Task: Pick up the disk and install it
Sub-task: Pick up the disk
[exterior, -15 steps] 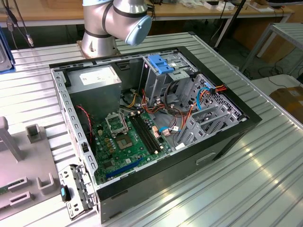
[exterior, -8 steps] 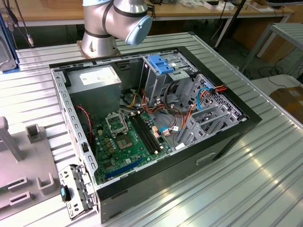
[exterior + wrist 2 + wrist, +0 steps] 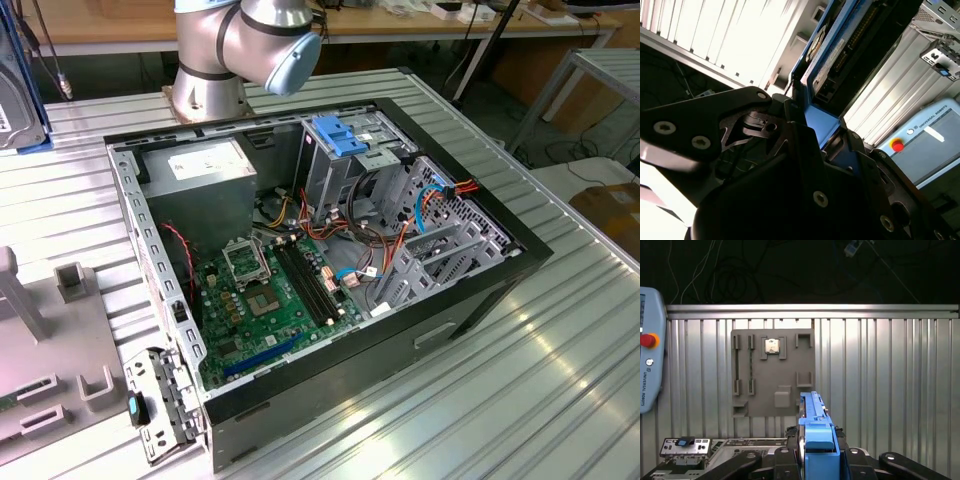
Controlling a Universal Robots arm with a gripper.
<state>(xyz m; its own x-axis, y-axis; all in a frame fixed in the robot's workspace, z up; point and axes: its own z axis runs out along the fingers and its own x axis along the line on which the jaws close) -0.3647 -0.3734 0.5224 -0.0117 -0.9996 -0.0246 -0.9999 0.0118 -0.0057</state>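
gripper clenched on the disk | disk edge-up, blue rail between the claws | apparently hanging over ribbed table, near grey fixture plate

Blue-railed disk edge-on, apparently clamped in gripper; beyond, grey fixture plate on ribbed table; pendant apart from plate.

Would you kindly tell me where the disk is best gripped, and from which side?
Grip one end, coming in endwise and closing on its two broad faces. The disk is thin and flat, and the gripper holds it so now, seen edge-on in the first wrist view.
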